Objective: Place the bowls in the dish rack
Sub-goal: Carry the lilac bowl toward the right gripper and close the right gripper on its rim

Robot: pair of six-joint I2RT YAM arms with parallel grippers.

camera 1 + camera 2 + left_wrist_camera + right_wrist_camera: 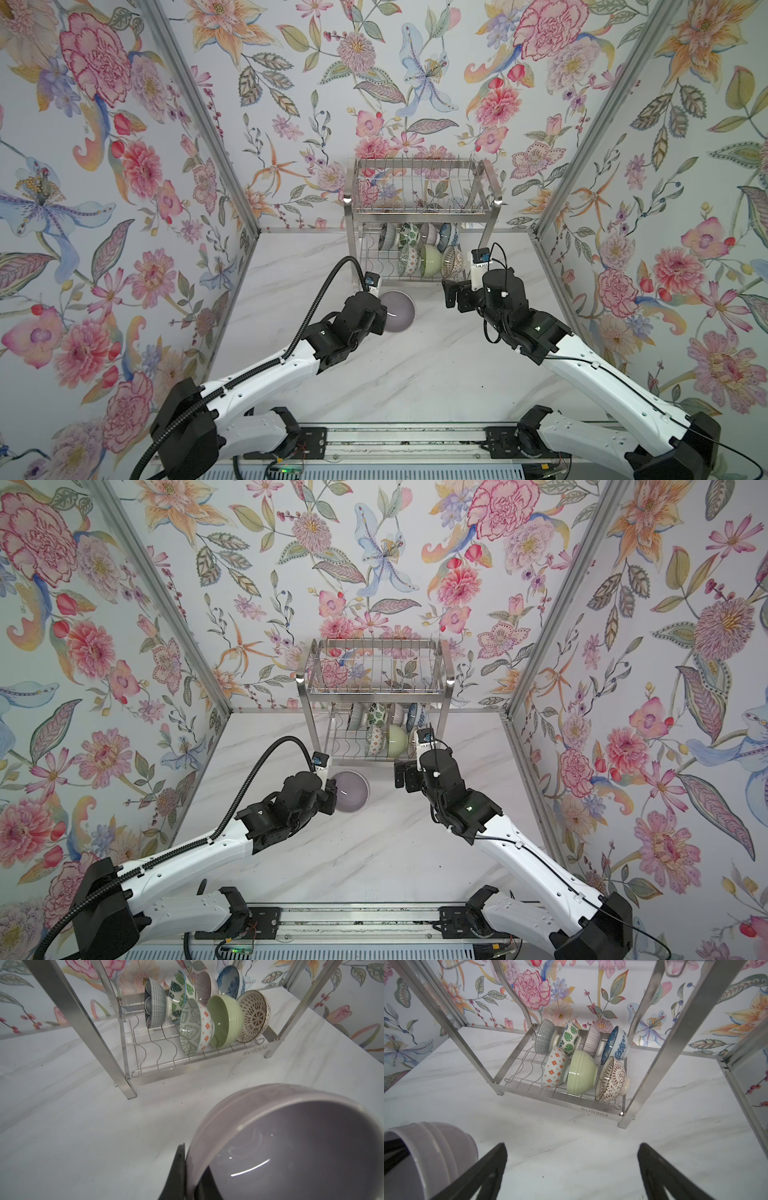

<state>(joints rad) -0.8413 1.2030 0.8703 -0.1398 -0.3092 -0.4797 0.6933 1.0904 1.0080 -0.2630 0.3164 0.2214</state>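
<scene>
Flowered wallpaper (257, 83) covers the three walls around a white marble counter (415, 374). At the middle of the counter's far edge stands the steel dish rack (419, 213), its back to the wall.

Seven bowls stand on edge on its lower shelf (149, 1051), all crowded toward the right end. The back row holds a grey grid bowl (155, 1009), a leaf-print bowl (180, 995), a ribbed bowl (205, 987) and a blue floral bowl (230, 982). In front of them lean a geometric bowl (195, 1028), a plain green bowl (226, 1020) and a brown lattice bowl (253, 1016), each touching its neighbour.

The lilac bowl (399, 313) is outside the rack, just in front of its left front leg and well away from the counter's near edge. The left tool (193, 1165) is clamped narrow on its rim, one finger inside and one outside, and the bowl hangs tilted. I cannot tell whether its foot is clear of the counter.

The right tool (571, 1147) hovers above the counter in front of the rack's right front leg, its jaws spread wide with nothing between them. It is apart from the lilac bowl and points toward the lower shelf.
</scene>
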